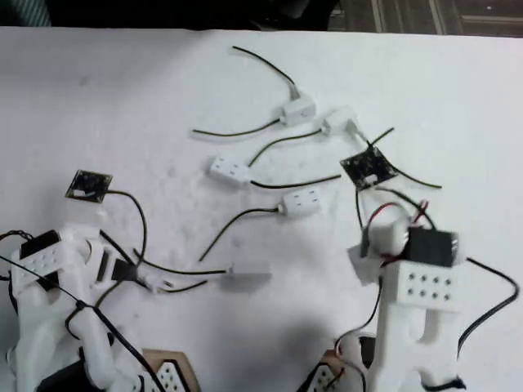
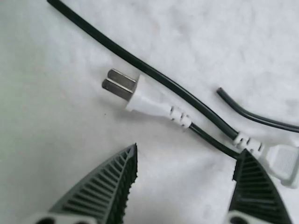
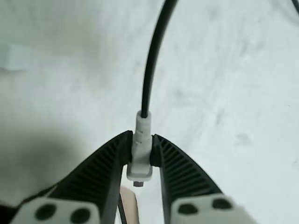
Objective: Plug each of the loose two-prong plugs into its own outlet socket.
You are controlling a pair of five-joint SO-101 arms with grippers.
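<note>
White two-prong plug (image 2: 140, 95) flat on white table (image 2: 46, 93) — beside left gripper (image 2: 187, 154), jaws spread. Clenched in right gripper (image 3: 141, 137) — second plug (image 3: 140, 156).

Bright, even light from above washes the white desk (image 1: 122, 98) almost to glare in the high view, while the room beyond its far edge is dark. Shadows are soft: a grey patch spreads between the arms' bases. A faint shadow hugs the plug (image 2: 140, 95), and a broad grey one lies beside the right end effector (image 3: 140, 140).
</note>
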